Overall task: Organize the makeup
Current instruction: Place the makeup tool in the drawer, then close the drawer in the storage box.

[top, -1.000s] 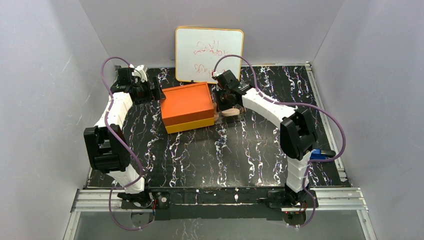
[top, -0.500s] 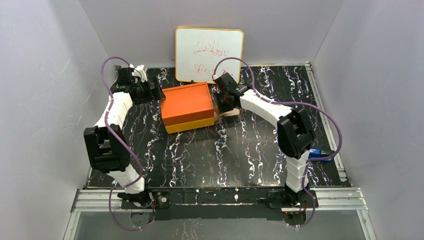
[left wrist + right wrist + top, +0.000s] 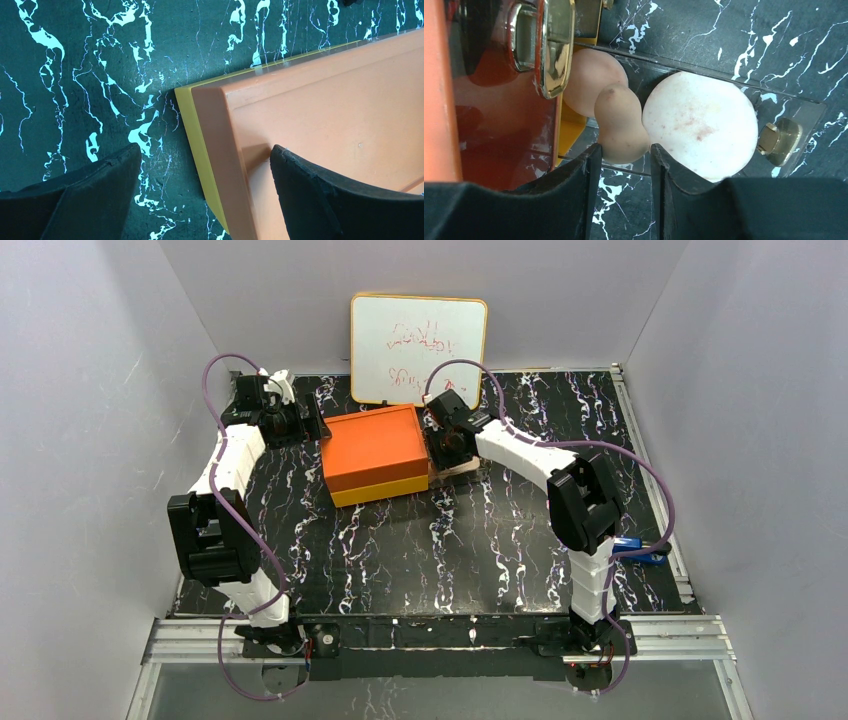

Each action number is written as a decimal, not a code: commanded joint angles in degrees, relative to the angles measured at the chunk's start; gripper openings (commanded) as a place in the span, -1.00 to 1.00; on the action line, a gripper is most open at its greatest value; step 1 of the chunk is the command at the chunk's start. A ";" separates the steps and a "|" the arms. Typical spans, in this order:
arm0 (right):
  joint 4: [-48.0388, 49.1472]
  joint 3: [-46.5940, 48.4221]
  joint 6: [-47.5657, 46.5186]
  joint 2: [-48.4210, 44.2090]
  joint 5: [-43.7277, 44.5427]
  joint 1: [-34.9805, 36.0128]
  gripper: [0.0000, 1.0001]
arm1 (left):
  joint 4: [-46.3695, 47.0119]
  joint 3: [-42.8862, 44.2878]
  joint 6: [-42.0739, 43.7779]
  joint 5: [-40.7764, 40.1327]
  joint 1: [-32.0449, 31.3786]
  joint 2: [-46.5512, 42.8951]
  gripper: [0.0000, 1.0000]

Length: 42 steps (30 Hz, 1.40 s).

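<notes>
My right gripper (image 3: 625, 150) has its jaws parted, and the wide end of the tan egg-shaped sponge (image 3: 621, 122) sits right at the gap between them. It looks unsqueezed, so I judge it released rather than clamped. The sponge lies in the pulled-out clear plastic drawer (image 3: 794, 95), touching a pale round puff (image 3: 700, 125), with a peach round pad (image 3: 589, 75) half hidden behind it. The drawer belongs to the big orange box (image 3: 372, 445) on the black marbled surface (image 3: 724, 30). My left gripper (image 3: 205, 150) hangs wide apart over the box's far corner, holding nothing. I read this as the drop-off step. Next I need to lift clear without dragging the sponge out.
</notes>
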 commanded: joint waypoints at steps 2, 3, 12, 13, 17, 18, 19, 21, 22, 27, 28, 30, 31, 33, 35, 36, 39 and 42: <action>-0.99 5.53 -2.14 -2.27 2.79 -1.21 0.00 | -8.22 -2.20 3.48 -6.05 0.29 1.35 0.92; -1.22 6.54 -2.28 -2.80 2.98 -1.90 0.00 | -8.20 -2.24 3.51 -6.01 0.30 1.33 0.92; 0.10 1.11 -0.13 -9.44 2.67 -16.84 0.07 | -8.13 -2.50 3.49 -5.85 0.30 1.06 0.92; 0.30 -0.33 0.09 -9.30 2.55 -18.62 0.07 | -8.03 -2.57 3.51 -5.81 0.26 1.06 0.92; 1.58 -4.88 0.79 -7.86 1.67 -22.73 0.06 | -7.99 -2.64 3.39 -5.67 0.30 1.19 0.92; 2.45 -6.17 1.03 -7.66 1.09 -22.80 0.06 | -7.98 -2.60 3.35 -5.58 0.28 1.23 0.92; 3.07 -7.00 1.59 -7.27 0.42 -22.81 0.05 | -7.93 -2.66 3.28 -5.41 0.26 1.28 0.92; 3.92 -7.94 2.53 -6.06 -1.16 -22.72 0.05 | -7.95 -2.72 3.11 -5.37 0.23 1.34 0.92; 3.96 -8.13 2.99 -5.30 -1.86 -22.66 0.04 | -7.93 -2.76 3.08 -5.35 0.22 1.27 0.92; 6.38 -9.86 3.82 -2.56 -3.97 -21.70 0.03 | -7.94 -2.51 2.69 -5.12 0.22 1.15 0.92; 6.62 -9.84 3.90 -2.12 -4.03 -21.13 0.03 | -8.00 -2.53 2.66 -5.02 0.22 1.22 0.92; 6.66 -9.30 3.93 -1.15 -3.87 -19.84 0.02 | -7.96 -2.59 2.55 -4.84 0.07 1.24 0.92; 6.63 -9.03 4.01 -0.51 -3.60 -18.99 0.02 | -8.00 -2.60 2.44 -4.83 -0.04 1.32 0.92; 6.60 -8.26 4.30 0.44 -3.43 -17.52 0.02 | -8.01 -2.81 2.40 -4.71 -0.26 1.39 0.92; 6.65 -7.31 4.94 1.31 -3.58 -15.80 0.02 | -8.04 -3.00 2.33 -4.68 -0.46 1.43 0.92; 6.45 -6.68 5.05 1.82 -3.40 -14.80 0.02 | -8.06 -3.15 2.36 -4.72 -0.55 1.49 0.92; 5.21 -3.48 5.37 3.60 -2.34 -11.44 0.01 | -7.94 -3.50 2.42 -4.68 -0.66 1.38 0.92; 4.43 -0.53 6.01 5.29 -2.20 -9.26 0.01 | -7.97 -3.70 2.43 -4.68 -0.79 1.24 0.92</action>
